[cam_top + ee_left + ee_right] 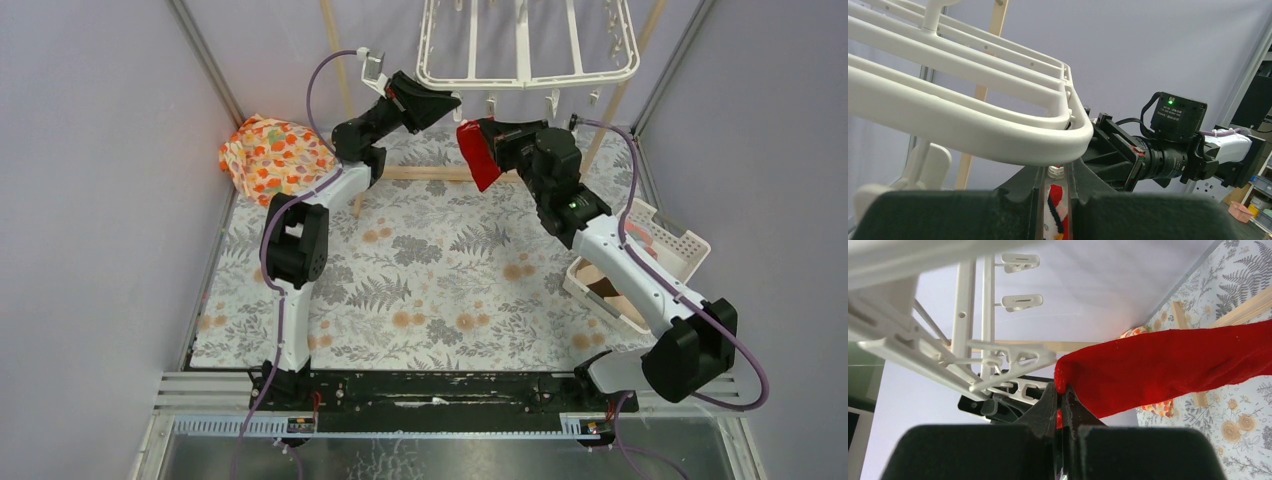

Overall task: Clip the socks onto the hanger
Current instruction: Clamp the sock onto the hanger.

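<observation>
The white hanger [525, 78] hangs at the back centre, with clips dangling from its rim. My right gripper [492, 140] is shut on the edge of the bright red sock [478, 155] and holds it up just below the hanger's front rim. In the right wrist view the red sock [1168, 365] drapes to the right from the jaws of the right gripper [1063, 395]. My left gripper [450, 103] is at the hanger's front left corner. In the left wrist view it [1056, 176] is closed on a white clip [1057, 171] under the rim [998, 135], with red patterned fabric [1055, 210] showing between the fingers. The pink and tan socks are in the white basket.
An orange-flowered cloth bundle [275, 155] lies at the back left. A white slatted basket [640, 255] stands at the right. The light wooden stand [440, 173] crosses the mat under the hanger. Walls close in on both sides.
</observation>
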`<state>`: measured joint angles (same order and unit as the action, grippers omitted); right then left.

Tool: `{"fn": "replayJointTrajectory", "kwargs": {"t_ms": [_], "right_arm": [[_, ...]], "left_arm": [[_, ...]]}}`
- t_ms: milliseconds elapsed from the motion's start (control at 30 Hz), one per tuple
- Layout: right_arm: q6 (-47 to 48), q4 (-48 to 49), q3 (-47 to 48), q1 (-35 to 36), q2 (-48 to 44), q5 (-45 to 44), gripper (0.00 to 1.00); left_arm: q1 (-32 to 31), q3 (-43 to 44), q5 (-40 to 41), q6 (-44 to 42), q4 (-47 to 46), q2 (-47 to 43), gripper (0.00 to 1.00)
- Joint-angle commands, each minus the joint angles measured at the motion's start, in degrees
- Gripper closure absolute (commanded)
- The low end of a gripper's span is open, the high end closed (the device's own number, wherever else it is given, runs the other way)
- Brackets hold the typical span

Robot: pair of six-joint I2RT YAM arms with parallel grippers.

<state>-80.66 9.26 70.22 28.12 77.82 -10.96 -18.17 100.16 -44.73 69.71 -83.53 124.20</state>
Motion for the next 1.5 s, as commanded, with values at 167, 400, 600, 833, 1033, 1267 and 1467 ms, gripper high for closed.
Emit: {"fn": "replayJointTrajectory", "kwargs": {"t_ms": [167, 400, 600, 833, 1033, 1267, 1467], "right_arm": [[0.0, 3.3, 2.9, 0.6, 2.2, -2.1, 1.0], [0.5, 3.7, 4.1, 0.6, 3.1, -2.4, 1.0], [0.9, 3.4, 5.7, 0.6, 4.4, -2.5, 1.0], [0.6, 4.2, 6.1, 0.6, 5.3, -2.1, 1.0], [1.6, 3.8, 7.1, 0.5, 5.3, -2.7, 1.0], [1.5, 5.3, 6.7, 0.5, 4.9, -2.7, 1.0], [1.3, 6.9, 6.7, 0.5, 5.4, -2.2, 1.0]], "left_arm": [[0.3, -1.3, 0.3, -0.6, -1.1, -1.9, 1.0], [0.2, -2.1, 0.1, -0.7, -1.5, -2.4, 1.0], [0.3, -3.1, 0.1, -0.7, -2.0, -2.8, 1.0], [0.3, -3.4, -0.2, -1.0, -1.8, -3.2, 1.0], [0.3, -3.6, -0.2, 0.1, -3.0, -3.0, 1.0], [0.3, -3.7, -0.4, -0.1, -3.4, -2.8, 1.0], [0.3, -4.4, -0.4, 0.3, -4.3, -2.7, 1.0]]}}
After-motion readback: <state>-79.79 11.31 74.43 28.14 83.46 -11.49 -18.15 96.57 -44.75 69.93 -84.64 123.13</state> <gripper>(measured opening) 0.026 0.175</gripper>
